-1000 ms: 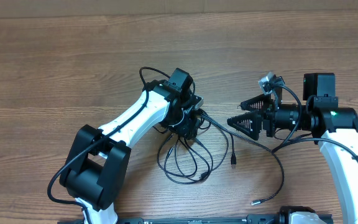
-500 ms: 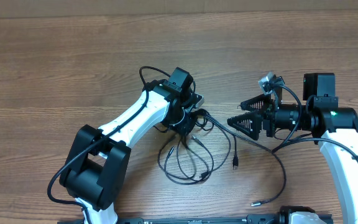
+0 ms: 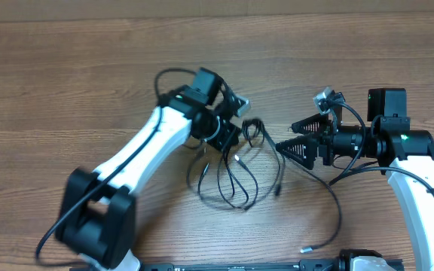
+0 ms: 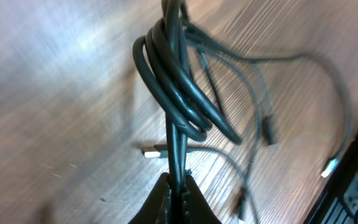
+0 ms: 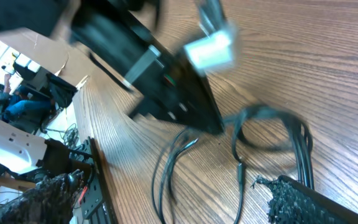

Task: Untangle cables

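The cables (image 3: 236, 177) are several thin black cords in a tangle at the table's middle, with looped strands trailing toward the near edge. My left gripper (image 3: 232, 137) is shut on a strand above the tangle. In the left wrist view that gripper (image 4: 178, 190) pinches the cord, and a coil of cables (image 4: 179, 87) hangs off the wood beyond the tips. My right gripper (image 3: 296, 138) stands open just right of the tangle, nothing between its fingers. In the right wrist view the right gripper (image 5: 173, 208) is open with cables (image 5: 266, 118) lying ahead of it.
One long cord runs from the tangle to a silver-tipped plug (image 3: 305, 249) near the front edge. Another plug (image 4: 151, 151) lies on the wood under the coil. The left arm (image 5: 166, 81) fills the space ahead of my right gripper. A black rail (image 3: 239, 266) lines the front edge.
My left gripper has closed on a strand and moved up and toward the far edge, lifting and stretching the tangle. The loose ends slid with it. The right arm has not moved.
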Controlling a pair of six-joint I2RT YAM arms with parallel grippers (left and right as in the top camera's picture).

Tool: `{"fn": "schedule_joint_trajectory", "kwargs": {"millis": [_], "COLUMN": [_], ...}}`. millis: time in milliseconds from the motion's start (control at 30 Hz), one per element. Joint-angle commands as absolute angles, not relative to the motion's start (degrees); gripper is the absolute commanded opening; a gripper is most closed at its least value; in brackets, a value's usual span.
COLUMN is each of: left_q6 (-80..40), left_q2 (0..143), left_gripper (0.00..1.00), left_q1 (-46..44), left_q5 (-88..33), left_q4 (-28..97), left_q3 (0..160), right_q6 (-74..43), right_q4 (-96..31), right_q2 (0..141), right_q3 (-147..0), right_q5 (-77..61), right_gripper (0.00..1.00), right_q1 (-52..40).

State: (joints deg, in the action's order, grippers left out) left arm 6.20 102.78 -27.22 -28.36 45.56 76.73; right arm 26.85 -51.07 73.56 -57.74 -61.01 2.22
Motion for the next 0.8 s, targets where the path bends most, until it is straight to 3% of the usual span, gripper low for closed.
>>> {"fn": "schedule_joint_trajectory", "kwargs": {"millis": [0,267,433,767], "left_q6": [11.6,14.9,18.3,18.2], "left_q2": [92.4,82.7,81.1,81.1], "left_gripper": [0.04,0.04,0.04,0.04], "left_q1": [-24.4,-22.8,-22.8,-22.9], "left_q5": [-31.2,-37.1,-48.7,-63.3], "left_q4": [45.2,48.3,52.8,52.2], "left_q3": [80.0,80.0,80.0,80.0], "right_q6": [26.9,27.2,34.5,45.6], "right_q4": [-50.2,-41.6,-34.7,-31.2], "right_q2": [73.4,72.9,71.3,69.4], "right_q3": [-58.9,-58.9,-58.9,-58.9], "right_q5": [-60.9,-62.3,-64.5,-64.6], "right_gripper": [1.0,0.96,0.9,0.89], "right_q1": [2.3,2.3,2.3,2.3]}}
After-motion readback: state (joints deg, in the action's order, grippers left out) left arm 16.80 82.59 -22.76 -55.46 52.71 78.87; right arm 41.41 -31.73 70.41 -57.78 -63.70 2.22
